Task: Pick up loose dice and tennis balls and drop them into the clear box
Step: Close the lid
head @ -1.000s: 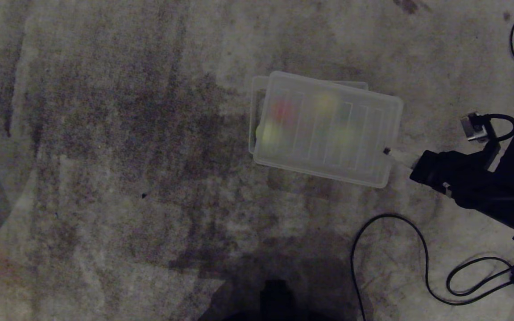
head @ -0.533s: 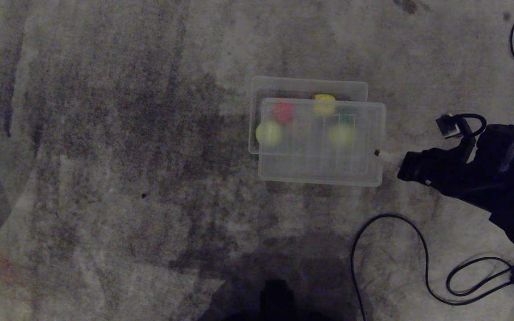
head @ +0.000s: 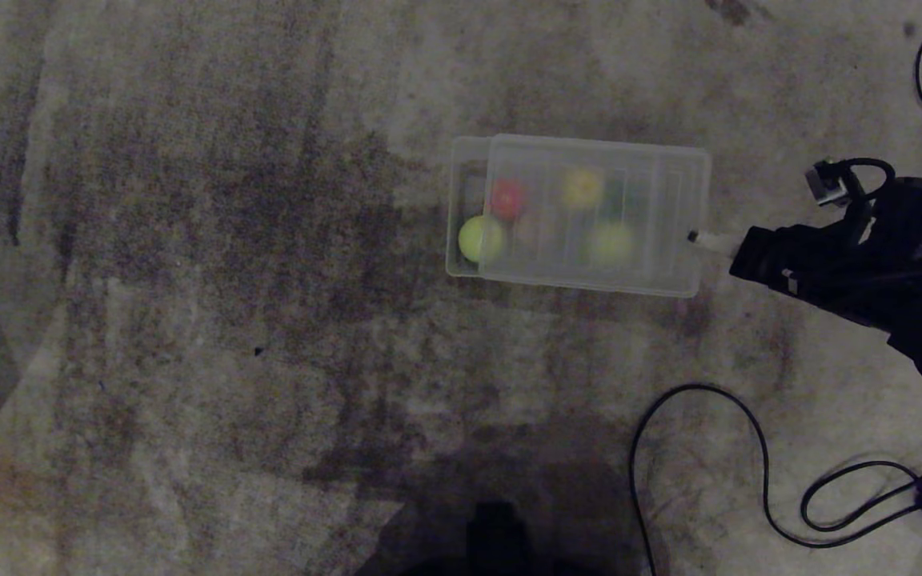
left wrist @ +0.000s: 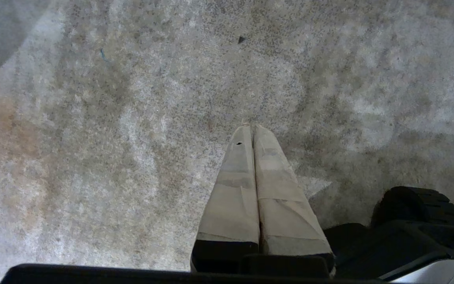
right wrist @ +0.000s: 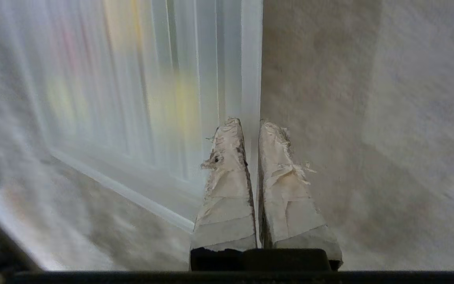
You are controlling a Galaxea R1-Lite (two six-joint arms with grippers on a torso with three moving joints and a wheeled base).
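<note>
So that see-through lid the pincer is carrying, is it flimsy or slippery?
Probably light and a bit bendy: the lid is thin ribbed plastic held by one edge in the right pincer. Likely slippery too, being smooth. It hangs over the clear box, offset.

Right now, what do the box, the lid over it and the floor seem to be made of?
Clear box: translucent, colourless plastic by the look; a tennis ball and other coloured shapes show through it.
Lid, pinched at its edge by the right gripper: similar frosted plastic with moulded ribs, blurring what lies beneath.
Floor: probably short-pile carpet, matte, mottled and stained.
</note>
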